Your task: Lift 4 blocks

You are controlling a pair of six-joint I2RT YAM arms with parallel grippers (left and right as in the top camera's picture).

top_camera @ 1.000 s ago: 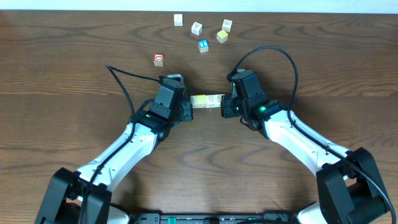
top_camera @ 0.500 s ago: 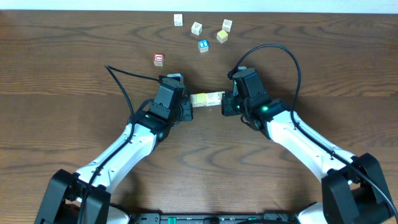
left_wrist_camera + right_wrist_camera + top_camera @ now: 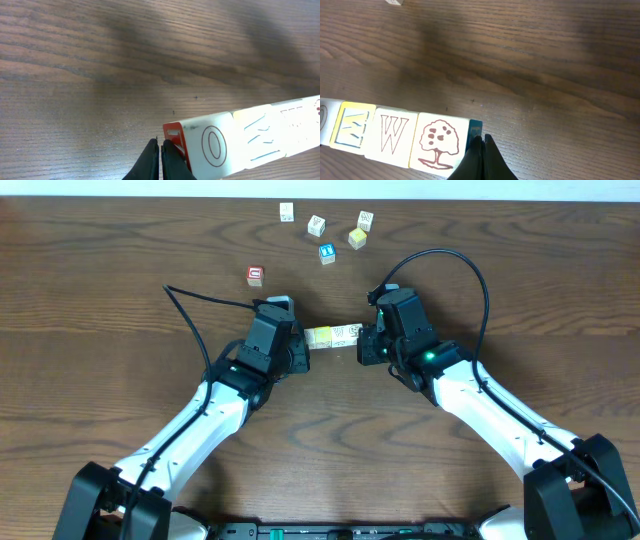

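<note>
Four blocks (image 3: 333,337) form one straight row between my two arms. In the right wrist view the row of blocks (image 3: 395,135) shows a tree, a W, a yellow-framed M and part of an O. My left gripper (image 3: 303,341) is shut, its closed tips (image 3: 160,146) pressed against the row's red-edged end, next to the O block (image 3: 215,147). At the other end my right gripper (image 3: 364,339) is shut too, its tips (image 3: 481,141) against the blue-edged face beside the tree block (image 3: 440,142). The row is squeezed between both grippers and is well above the table.
Loose cubes lie at the far edge: white ones (image 3: 287,212) (image 3: 316,225) (image 3: 365,220), a pale yellow one (image 3: 357,238) and a blue-faced one (image 3: 327,253). A red-faced cube (image 3: 256,275) sits left of them. Both arms' cables arch over the dark wooden table (image 3: 520,300).
Both grippers and the row pinched between them have risen a little. The loose cubes have stayed where they were.
</note>
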